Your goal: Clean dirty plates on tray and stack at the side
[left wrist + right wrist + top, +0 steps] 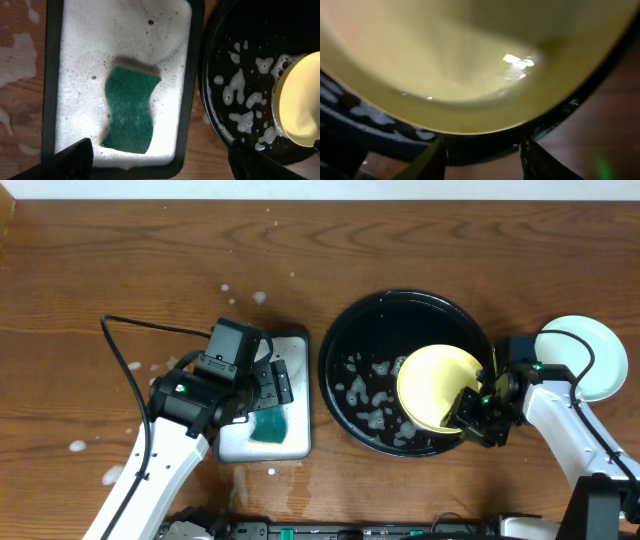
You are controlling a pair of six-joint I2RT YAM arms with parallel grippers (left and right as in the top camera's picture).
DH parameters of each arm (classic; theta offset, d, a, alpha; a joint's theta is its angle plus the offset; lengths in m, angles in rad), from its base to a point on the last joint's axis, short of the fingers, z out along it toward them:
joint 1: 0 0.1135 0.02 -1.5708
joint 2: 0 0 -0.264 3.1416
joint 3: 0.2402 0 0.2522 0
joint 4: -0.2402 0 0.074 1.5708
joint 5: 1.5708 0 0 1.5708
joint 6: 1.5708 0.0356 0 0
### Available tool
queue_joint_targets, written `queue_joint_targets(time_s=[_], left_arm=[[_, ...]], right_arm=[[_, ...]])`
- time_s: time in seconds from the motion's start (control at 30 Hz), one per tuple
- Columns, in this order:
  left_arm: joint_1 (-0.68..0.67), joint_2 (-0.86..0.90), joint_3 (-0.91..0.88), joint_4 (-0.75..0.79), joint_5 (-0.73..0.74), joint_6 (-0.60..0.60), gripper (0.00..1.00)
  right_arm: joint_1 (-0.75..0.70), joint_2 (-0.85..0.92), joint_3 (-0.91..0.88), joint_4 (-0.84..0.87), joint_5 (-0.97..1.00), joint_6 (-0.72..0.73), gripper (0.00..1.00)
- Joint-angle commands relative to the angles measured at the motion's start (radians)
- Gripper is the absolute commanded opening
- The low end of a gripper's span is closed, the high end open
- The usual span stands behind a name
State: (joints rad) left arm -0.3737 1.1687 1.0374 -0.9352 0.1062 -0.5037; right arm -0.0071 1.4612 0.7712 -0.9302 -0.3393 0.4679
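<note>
Overhead: left gripper (272, 385) hangs over the white tray (295, 445), above the green sponge (268, 426). The yellow plate (432, 385) sits in the right half of the black tray (345, 330), with the right gripper (478, 405) at its lower-right edge. A mint plate (590, 350) lies on the table, right of the tray. Left wrist: jaws wide apart, holding nothing; the sponge lies flat in foam (125, 40). Right wrist: jaws apart with nothing clamped between them, and the yellow plate rim sits just past the tips, with foam flecks on the black tray beneath.
</note>
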Motion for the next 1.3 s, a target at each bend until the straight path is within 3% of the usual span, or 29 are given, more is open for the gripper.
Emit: queue_joint_targets(time_s=[0.0, 0.33, 0.47, 0.57, 0.73, 0.93, 1.27], left_arm=[[0.004, 0.0, 0.014, -0.002, 0.003, 0.002, 0.87], [0.004, 0.0, 0.014, -0.002, 0.003, 0.002, 0.87], [0.004, 0.0, 0.014, -0.002, 0.003, 0.002, 0.87], [0.004, 0.0, 0.014, -0.002, 0.003, 0.002, 0.87], [0.004, 0.0, 0.014, -0.002, 0.003, 0.002, 0.87], [0.004, 0.0, 0.014, -0.002, 0.003, 0.002, 0.87], [0.004, 0.0, 0.014, -0.002, 0.003, 0.002, 0.87]], right_arm=[[0.009, -0.01, -0.017, 0.016, 0.071, 0.033, 0.46], [0.009, -0.01, -0.098, 0.272, 0.222, 0.06, 0.41], [0.011, -0.01, -0.098, 0.377, 0.219, -0.093, 0.26], [0.023, -0.01, -0.098, 0.425, 0.208, -0.17, 0.01], [0.042, -0.024, -0.084, 0.433, 0.197, -0.266, 0.01], [0.098, -0.141, -0.047, 0.417, 0.24, -0.28, 0.01], [0.413, -0.373, -0.046, 0.385, 0.842, -0.282, 0.01]])
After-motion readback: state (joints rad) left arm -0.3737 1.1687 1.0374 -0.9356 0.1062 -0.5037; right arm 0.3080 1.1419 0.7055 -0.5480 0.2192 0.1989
